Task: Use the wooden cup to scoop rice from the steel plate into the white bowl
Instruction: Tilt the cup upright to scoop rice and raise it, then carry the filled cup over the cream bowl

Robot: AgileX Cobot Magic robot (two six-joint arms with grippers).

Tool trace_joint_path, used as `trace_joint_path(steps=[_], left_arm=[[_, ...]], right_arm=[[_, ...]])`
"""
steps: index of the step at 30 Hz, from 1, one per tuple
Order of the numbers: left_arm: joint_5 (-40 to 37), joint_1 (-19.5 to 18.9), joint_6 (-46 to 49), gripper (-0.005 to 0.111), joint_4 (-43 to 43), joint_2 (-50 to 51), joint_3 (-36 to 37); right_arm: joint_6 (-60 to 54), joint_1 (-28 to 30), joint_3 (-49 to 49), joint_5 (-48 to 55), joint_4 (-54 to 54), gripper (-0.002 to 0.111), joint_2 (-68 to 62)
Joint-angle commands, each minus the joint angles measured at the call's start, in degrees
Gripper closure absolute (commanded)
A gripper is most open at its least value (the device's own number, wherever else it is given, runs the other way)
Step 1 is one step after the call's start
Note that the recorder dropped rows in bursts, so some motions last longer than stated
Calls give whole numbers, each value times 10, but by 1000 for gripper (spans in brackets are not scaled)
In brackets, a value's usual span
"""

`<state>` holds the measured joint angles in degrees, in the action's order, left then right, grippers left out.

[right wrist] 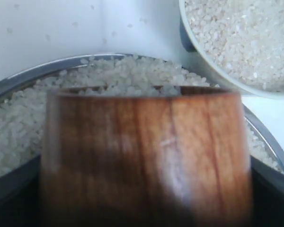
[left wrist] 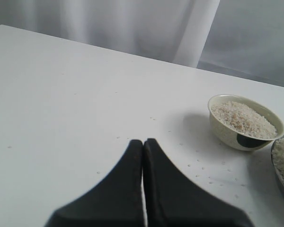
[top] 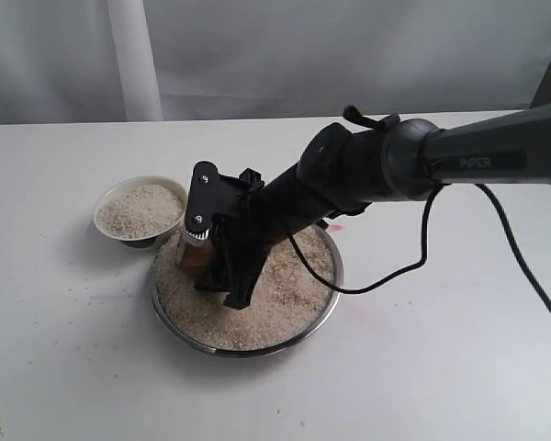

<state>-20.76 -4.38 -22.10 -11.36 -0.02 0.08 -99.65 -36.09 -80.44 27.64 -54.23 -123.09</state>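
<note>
Centrally, the right gripper point(top: 211, 253) clamps the wooden cup point(top: 191, 257) across its sides, jaws spread wide, at the left edge of the steel plate point(top: 257, 352) of rice point(top: 280, 294). A white bowl point(top: 106, 228) sits upper left. The glossy, rigid, light cup looks likely to slip; mid-barrel seems the best hold.

The wooden cup point(right wrist: 146, 156) is showing smooth, glossy reddish-brown wood with visible grain. The steel plate point(top: 248, 353) is presenting shiny bare metal at its rim. The white bowl point(left wrist: 227, 131) is appearing as smooth, glazed cream ceramic. The rice point(top: 285, 294) is reading as dry, granular and matt. The table point(top: 422, 367) is showing a matt white surface. The left gripper point(left wrist: 143, 143) is presenting a matt black finish.
</note>
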Motion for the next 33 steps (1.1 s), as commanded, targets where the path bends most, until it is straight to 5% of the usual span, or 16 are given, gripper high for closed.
trace_joint_path(steps=[1, 16, 33], left_arm=[[4, 4, -2, 107, 3, 0, -1], [4, 4, -2, 107, 3, 0, -1], [4, 4, -2, 107, 3, 0, -1]], right_arm=[[-7, 2, 0, -5, -19, 108, 36], [-9, -5, -86, -80, -8, 108, 67], [37, -51, -295, -187, 65, 108, -91]])
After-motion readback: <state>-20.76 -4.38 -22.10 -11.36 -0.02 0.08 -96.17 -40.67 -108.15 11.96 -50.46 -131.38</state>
